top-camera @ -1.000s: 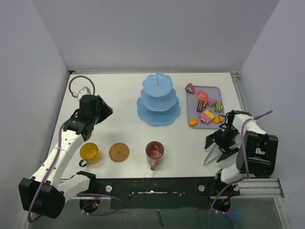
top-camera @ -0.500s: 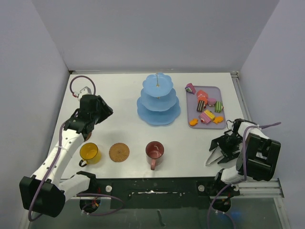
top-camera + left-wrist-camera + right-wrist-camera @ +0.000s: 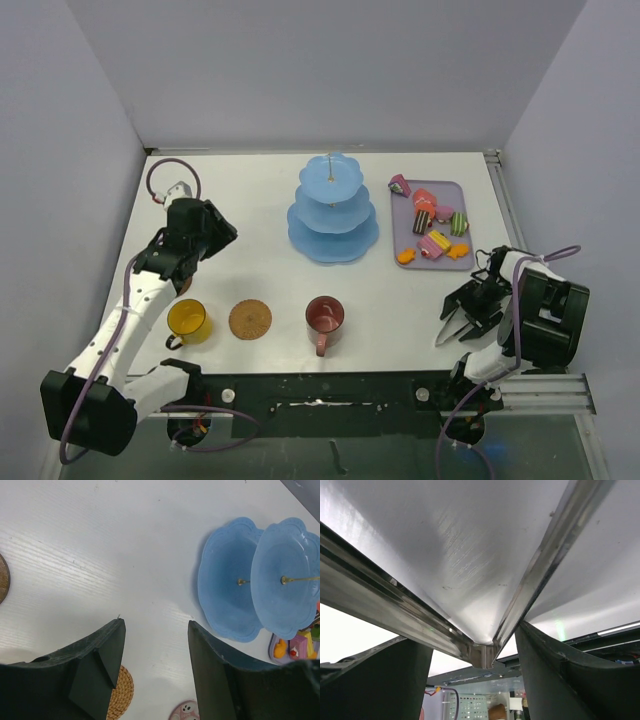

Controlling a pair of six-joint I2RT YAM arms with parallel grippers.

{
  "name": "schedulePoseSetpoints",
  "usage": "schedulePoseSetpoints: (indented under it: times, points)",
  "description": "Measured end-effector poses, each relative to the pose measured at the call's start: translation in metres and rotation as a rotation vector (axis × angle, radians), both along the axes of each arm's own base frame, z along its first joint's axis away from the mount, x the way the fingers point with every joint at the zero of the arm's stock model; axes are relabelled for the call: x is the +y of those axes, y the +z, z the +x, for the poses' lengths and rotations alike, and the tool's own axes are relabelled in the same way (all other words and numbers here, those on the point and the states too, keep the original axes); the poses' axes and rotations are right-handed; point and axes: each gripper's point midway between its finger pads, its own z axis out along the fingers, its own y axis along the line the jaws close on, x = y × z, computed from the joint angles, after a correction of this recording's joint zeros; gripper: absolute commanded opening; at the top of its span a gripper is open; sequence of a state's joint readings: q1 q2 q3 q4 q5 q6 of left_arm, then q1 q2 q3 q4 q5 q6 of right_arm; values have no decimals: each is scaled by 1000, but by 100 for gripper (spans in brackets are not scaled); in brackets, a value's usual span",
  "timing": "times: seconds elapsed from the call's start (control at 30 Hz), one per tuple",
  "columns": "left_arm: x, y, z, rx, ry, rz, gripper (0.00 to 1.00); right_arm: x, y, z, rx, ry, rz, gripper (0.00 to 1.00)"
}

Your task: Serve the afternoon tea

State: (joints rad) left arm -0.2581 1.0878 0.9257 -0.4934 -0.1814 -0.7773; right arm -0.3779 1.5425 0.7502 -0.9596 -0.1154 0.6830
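1. Left claw (image 3: 156,630) is hanging above the worktop (image 3: 250,190) with its fingers apart, and I am seeing bare white surface through the gap.
2. My right claw (image 3: 470,637) is clamping the thin metal tongs (image 3: 540,570). A finger is bearing on the outside of each arm. The hinge end is lying away from the palm and the arms are spreading back toward it.
3. From the top camera, I am watching that claw sitting low at the near right of the worktop, with the tongs pointing toward the near edge.
4. The light-blue three-tier stand (image 3: 300,243) is standing upright at the far middle, well apart from both claws.
5. The toy cakes (image 3: 432,225) are lying clustered on the lilac tray (image 3: 455,195), just right of the stand.
6. Along the near side, from the left, the yellow mug (image 3: 187,320), a coaster (image 3: 250,320) and the dark-red mug (image 3: 325,317) are sitting in a row. Each is apart from the next, and both mugs are resting directly on the worktop.
7. A second coaster (image 3: 2,577) is showing only an edge in the left wrist view.
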Motion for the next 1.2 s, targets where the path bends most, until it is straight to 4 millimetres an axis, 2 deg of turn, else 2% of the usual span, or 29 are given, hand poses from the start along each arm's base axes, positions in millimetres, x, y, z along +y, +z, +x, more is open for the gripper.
schedulePoseSetpoints:
  times: [0.1, 0.33, 0.4, 0.5, 0.57, 0.6, 0.67, 0.77, 1.03, 1.1, 1.2]
  points:
    - [0, 1, 0, -5, 1, -1, 52, -1, 0, 0, -3, 4, -7, 57]
    - [2, 5, -1, -16, 6, -4, 52, -8, 4, 4, -39, 38, -66, 53]
    - [2, 5, -1, -16, 6, -4, 52, -13, 12, 12, -76, 43, -102, 52]
    - [2, 6, 0, -20, 6, -5, 52, -23, 35, 36, -174, 34, -159, 51]
    - [1, 6, 1, -22, 3, -7, 52, -30, 49, 51, -234, 27, -192, 55]
    - [1, 6, 1, -22, 2, -9, 52, -32, 53, 54, -249, 25, -200, 61]
    - [0, 5, 2, -20, -3, -11, 52, -34, 57, 58, -263, 19, -212, 64]
    - [-1, 4, 3, -18, -8, -13, 51, -33, 56, 51, -235, 24, -210, 75]
    - [-2, 5, 2, -20, -12, -16, 52, -20, 39, 16, -144, 46, -171, 83]
    - [-2, 5, 2, -21, -13, -17, 52, -17, 35, 15, -141, 51, -157, 84]
    - [-2, 4, 1, -19, -13, -16, 52, -18, 31, 23, -163, 58, -151, 82]
